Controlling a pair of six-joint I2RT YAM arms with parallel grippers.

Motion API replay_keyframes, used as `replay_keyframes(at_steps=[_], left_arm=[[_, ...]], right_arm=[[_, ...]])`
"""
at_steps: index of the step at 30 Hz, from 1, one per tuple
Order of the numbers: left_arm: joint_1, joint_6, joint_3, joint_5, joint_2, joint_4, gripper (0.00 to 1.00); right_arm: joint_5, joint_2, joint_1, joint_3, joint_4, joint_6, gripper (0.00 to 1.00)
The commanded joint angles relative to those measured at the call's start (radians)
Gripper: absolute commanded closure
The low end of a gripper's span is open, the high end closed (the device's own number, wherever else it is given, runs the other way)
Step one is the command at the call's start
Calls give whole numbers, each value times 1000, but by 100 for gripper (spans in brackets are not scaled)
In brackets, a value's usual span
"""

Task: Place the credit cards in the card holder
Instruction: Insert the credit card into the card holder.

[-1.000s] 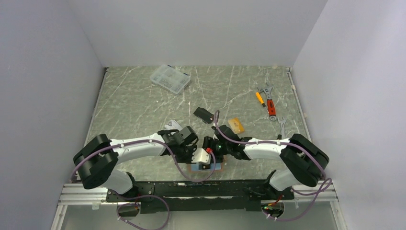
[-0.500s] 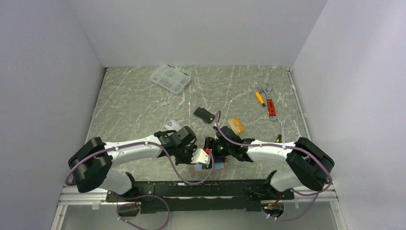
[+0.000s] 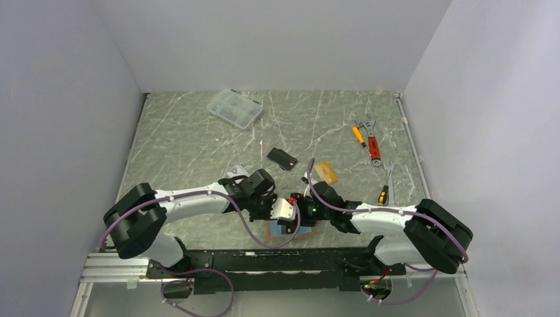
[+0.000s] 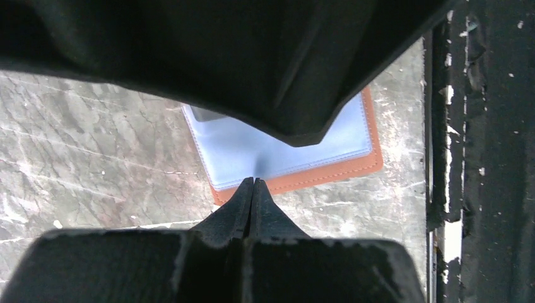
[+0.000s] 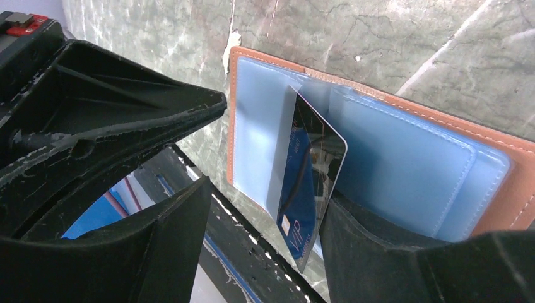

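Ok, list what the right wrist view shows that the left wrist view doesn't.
Only right wrist: a dark card marked VIP, standing on edge over the card holder, between the fingers of the open right gripper. Both: the tips of the left gripper pressed shut at the holder's stitched edge, and the card holder, open, blue inside, lying on the marbled table.

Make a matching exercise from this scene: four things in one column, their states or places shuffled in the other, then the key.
1. left gripper
2. right gripper
3. dark blue card
4. clear box

A. standing on edge in the open card holder
B. far end of the table, left side
C. open
D. shut

Pairs: 1-D, 2-C, 3-A, 4-B
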Motion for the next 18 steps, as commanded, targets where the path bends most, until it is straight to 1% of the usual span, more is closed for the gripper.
replay_keyframes(at_steps=[1, 8, 14, 18], left_arm=[[7, -6, 39, 43, 27, 60, 100], [-13, 13, 63, 36, 79, 67, 100], [-35, 19, 58, 0, 108, 51, 100], [-45, 19, 67, -35, 116, 25, 100]], right_arm=[[67, -8, -9, -51, 22, 2, 36], [70, 25, -12, -44, 15, 4, 35], [90, -46, -14, -94, 30, 52, 31], [140, -113, -13, -112, -15, 73, 30]])
